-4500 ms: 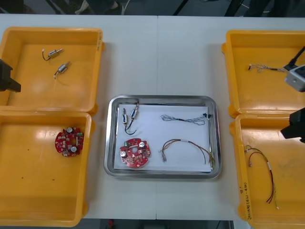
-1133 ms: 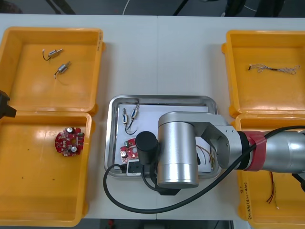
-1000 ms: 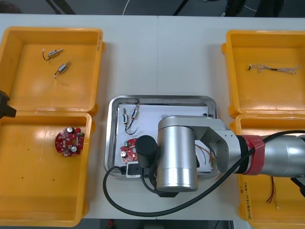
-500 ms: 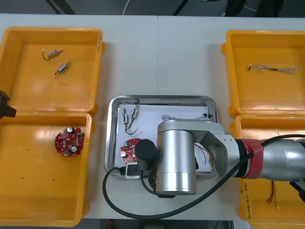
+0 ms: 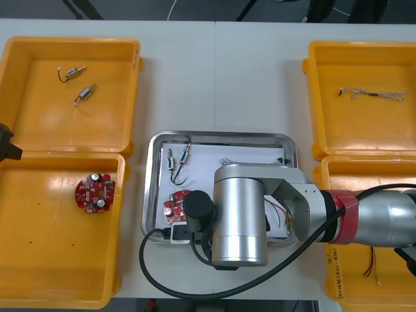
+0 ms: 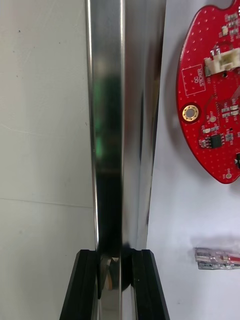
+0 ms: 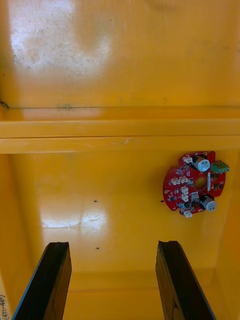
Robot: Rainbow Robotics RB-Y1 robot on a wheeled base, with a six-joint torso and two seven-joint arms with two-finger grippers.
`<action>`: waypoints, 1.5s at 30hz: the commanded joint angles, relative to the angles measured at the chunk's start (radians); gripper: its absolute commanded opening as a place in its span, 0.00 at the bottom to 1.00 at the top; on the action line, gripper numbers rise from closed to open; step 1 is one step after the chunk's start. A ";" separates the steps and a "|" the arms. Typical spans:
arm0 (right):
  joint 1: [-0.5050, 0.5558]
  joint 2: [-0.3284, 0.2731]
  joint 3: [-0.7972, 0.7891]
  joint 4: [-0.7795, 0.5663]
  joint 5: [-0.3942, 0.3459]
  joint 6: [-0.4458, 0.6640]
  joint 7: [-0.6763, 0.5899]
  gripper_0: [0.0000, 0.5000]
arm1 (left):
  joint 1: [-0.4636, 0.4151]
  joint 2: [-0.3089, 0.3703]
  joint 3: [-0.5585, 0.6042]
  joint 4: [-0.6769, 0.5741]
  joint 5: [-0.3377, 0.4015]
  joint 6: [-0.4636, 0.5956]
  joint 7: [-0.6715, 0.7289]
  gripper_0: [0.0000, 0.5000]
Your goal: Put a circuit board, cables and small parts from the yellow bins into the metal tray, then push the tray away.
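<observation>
The metal tray (image 5: 221, 134), white inside, lies mid-table between the yellow bins. It holds a red circuit board (image 5: 173, 207), small metal parts (image 5: 177, 158) and a twisted cable (image 5: 250, 161). My right arm covers the tray's near half. In the right wrist view my right gripper (image 6: 114, 257) is shut on the tray's near rim (image 6: 107, 125), one finger on each side, with the circuit board (image 6: 210, 100) just inside the rim. My left gripper (image 7: 114, 250) hangs open over the left near bin (image 7: 120, 65), apart from the circuit board (image 7: 196, 182) lying in it.
The left far bin (image 5: 39, 45) holds two small metal parts (image 5: 78, 83). A second circuit board (image 5: 95, 192) lies in the left near bin. A twisted cable (image 5: 374, 93) lies in the right far bin, a red and yellow cable (image 5: 372, 260) in the right near one.
My right gripper's fingers have drawn together onto the tray's near rim, and the right arm has moved across and well down. The left arm has moved slightly.
</observation>
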State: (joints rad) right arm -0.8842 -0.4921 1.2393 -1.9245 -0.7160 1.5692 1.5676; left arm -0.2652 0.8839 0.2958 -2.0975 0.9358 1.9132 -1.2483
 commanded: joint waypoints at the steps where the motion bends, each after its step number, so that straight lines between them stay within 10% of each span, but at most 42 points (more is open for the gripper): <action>1: 0.007 0.018 0.008 -0.008 0.012 -0.014 -0.015 0.00 | 0.018 -0.010 0.029 -0.022 0.008 0.007 -0.020 1.00; 45: -0.182 -0.028 -0.070 0.142 -0.054 -0.060 0.121 0.00 | 0.018 -0.010 0.029 -0.022 0.008 0.007 -0.020 1.00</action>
State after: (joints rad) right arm -1.0217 -0.5068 1.2058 -1.7875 -0.7878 1.5204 1.6369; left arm -0.2652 0.8837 0.2959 -2.0975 0.9361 1.9132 -1.2483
